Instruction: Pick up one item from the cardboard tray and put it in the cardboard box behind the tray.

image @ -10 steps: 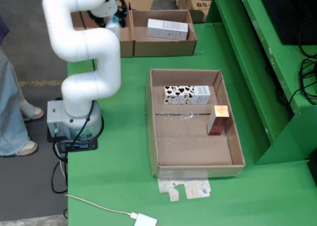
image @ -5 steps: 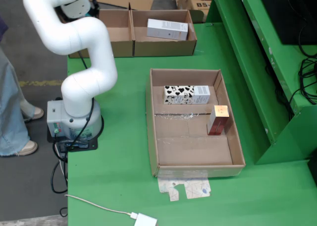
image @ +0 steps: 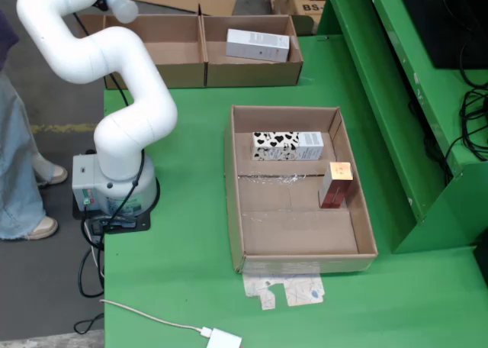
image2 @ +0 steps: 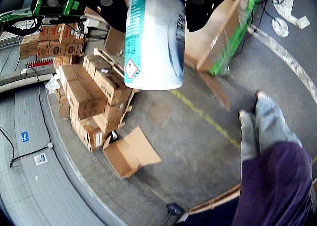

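In the fixed view, near us, the cardboard tray [image: 235,188] holds a cow-print carton [image: 287,146] and a red box [image: 336,185]. Far behind, the cardboard box [image: 252,72] holds one white carton [image: 258,45]. Our gripper [image2: 153,5] pinches a spray can [image2: 155,37]; within a second the arm [image: 114,73] has swung left past the box, off the table. We'll likely need to come back right.

Even bright light, fisheye-warped gripper view
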Robot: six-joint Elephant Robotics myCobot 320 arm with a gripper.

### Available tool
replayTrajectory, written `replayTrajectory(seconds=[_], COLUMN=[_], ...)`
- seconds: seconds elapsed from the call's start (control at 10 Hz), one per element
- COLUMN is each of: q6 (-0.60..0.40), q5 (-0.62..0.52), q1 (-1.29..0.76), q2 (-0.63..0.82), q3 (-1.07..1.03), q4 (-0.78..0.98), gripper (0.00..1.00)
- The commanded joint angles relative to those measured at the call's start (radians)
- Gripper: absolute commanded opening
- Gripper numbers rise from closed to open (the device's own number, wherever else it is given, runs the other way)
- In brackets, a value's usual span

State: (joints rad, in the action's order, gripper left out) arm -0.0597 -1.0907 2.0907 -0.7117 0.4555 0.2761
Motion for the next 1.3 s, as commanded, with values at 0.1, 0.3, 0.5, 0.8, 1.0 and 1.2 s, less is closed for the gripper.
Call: replayTrajectory(seconds=[0.1,0.3,0.5,0.8,1.0,1.2], q6=[-0.211,-0.247,-0.271,-0.262,-0.279,-0.281], q5=[0.138,0.138,0.138,0.138,0.138,0.138], q1=[-0.163,-0.210,-0.229,-0.262,-0.287,-0.292], q2=[-0.475,-0.482,-0.484,-0.473,-0.448,-0.421], q3=[-0.456,-0.456,-0.456,-0.456,-0.456,-0.456], q4=[-0.788,-0.788,-0.788,-0.788,-0.788,-0.788], gripper=[0.00,0.00,0.00,0.00,0.00,0.00])
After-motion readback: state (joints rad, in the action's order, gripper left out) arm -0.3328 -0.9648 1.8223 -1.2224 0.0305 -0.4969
